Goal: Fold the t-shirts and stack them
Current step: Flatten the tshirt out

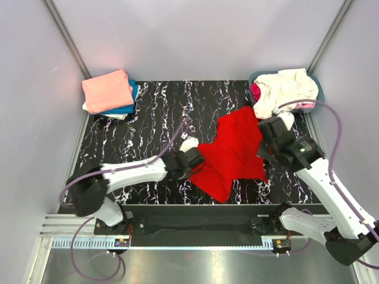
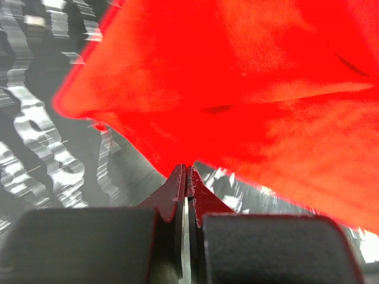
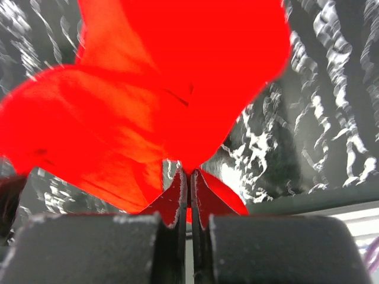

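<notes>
The bright red t-shirt (image 1: 234, 151) hangs crumpled between both arms above the middle right of the black marbled table. My left gripper (image 1: 197, 161) is shut on its left edge; in the left wrist view the red cloth (image 2: 249, 89) rises from the closed tips (image 2: 186, 170). My right gripper (image 1: 263, 144) is shut on its right edge; the right wrist view shows the cloth (image 3: 154, 100) pinched at the tips (image 3: 190, 171). A folded stack with a salmon-pink shirt (image 1: 108, 90) on top of blue and white ones lies at the back left.
A grey-blue basket (image 1: 317, 89) at the back right holds crumpled cream (image 1: 287, 89) and magenta (image 1: 256, 92) shirts. Grey walls close the sides and back. A metal rail (image 1: 195, 228) runs along the near edge.
</notes>
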`<state>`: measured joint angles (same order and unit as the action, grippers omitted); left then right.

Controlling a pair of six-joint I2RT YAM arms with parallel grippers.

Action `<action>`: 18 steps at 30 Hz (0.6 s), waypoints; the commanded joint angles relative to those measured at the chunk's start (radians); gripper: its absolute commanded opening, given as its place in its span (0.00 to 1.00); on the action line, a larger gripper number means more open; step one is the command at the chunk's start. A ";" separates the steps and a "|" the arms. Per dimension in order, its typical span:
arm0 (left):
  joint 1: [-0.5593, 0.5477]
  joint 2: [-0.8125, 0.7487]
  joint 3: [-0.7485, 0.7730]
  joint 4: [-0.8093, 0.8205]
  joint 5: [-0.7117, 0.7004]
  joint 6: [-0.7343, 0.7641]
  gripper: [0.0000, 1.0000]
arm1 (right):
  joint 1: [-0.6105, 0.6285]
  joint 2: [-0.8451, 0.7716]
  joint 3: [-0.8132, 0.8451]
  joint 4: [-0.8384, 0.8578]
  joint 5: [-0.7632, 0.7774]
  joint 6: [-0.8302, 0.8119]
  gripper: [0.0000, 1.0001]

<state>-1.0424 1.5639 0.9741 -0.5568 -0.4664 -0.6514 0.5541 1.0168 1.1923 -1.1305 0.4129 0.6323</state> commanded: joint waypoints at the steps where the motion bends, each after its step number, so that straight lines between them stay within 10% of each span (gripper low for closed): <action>1: -0.004 -0.252 0.109 -0.147 -0.116 0.012 0.00 | -0.013 -0.014 0.220 -0.049 0.115 -0.046 0.00; 12: -0.004 -0.580 0.621 -0.509 -0.224 0.245 0.00 | -0.013 -0.037 0.786 -0.108 0.303 -0.149 0.00; 18: -0.004 -0.648 0.814 -0.516 -0.238 0.387 0.00 | -0.013 -0.176 0.823 0.052 0.342 -0.264 0.00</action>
<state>-1.0424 0.9314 1.6997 -1.0428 -0.6636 -0.3847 0.5461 0.8909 1.9839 -1.1885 0.6758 0.4641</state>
